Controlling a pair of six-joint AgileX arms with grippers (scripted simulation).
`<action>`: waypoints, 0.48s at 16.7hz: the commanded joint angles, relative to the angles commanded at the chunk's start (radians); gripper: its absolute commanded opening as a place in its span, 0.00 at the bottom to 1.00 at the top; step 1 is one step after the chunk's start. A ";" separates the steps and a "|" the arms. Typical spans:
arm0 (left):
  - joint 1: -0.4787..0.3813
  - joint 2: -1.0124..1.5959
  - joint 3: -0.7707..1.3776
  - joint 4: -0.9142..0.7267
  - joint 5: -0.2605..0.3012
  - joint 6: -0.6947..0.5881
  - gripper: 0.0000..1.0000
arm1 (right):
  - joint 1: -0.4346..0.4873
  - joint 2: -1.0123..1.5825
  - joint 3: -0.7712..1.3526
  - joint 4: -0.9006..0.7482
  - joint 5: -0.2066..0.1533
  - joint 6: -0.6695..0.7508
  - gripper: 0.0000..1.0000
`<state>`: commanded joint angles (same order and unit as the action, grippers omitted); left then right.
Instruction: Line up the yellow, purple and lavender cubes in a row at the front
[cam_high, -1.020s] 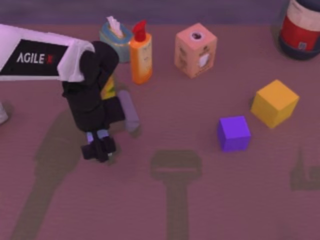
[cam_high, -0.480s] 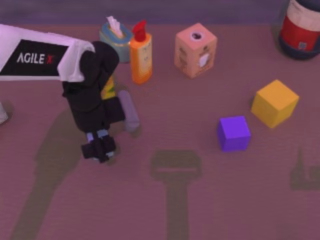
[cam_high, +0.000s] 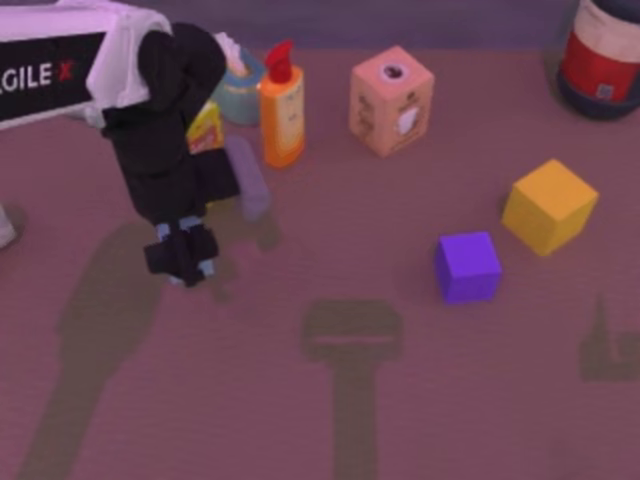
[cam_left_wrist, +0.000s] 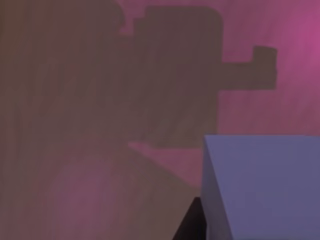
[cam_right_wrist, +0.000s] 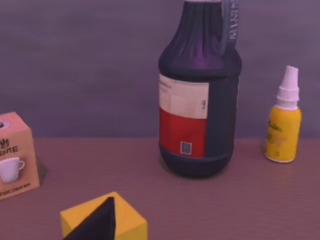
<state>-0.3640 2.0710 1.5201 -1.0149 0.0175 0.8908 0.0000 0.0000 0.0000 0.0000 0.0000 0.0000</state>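
Up and back goes my left arm since a second ago, toward the far side of the table (cam_high: 420, 430), and the lavender cube (cam_high: 246, 178) goes with it. The cube's shadow lies apart from it on the table, so I think the cube is in the air.

The left gripper (cam_high: 228, 182) is shut on the lavender cube. The arm hides most of the fingers from above. In the left wrist view the cube fills one corner, very close, with a dark bit of finger touching its side.

The cube hangs near the yellow juice carton (cam_high: 205, 128) and the orange bottle (cam_high: 281, 105). That is the far left part of the table. The purple cube (cam_high: 467, 266) and the yellow cube (cam_high: 548, 205) sit on the right side, near each other but not touching. Neither is lined up at the front yet.

The step now is carrying the lavender cube to its spot in the row. To do it well, I should keep the squeeze firm so the cube does not slip. I should keep it high enough to clear the carton and the bottle. Then I should bring it to the front, hold it flat, and lower it slowly until it rests on the table before letting go. I should leave room beside it for the other two cubes.

The right gripper (cam_right_wrist: 97, 222) waits well short of the yellow cube, out of sight from above.
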 joint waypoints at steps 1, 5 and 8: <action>0.002 -0.010 0.009 -0.013 0.000 -0.001 0.00 | 0.000 0.000 0.000 0.000 0.000 0.000 1.00; -0.003 -0.009 0.009 -0.013 0.000 0.000 0.00 | 0.000 0.000 0.000 0.000 0.000 0.000 1.00; -0.042 0.015 0.047 -0.034 -0.001 -0.015 0.00 | 0.000 0.000 0.000 0.000 0.000 0.000 1.00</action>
<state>-0.4058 2.0862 1.5674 -1.0486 0.0169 0.8760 0.0000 0.0000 0.0000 0.0000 0.0000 0.0000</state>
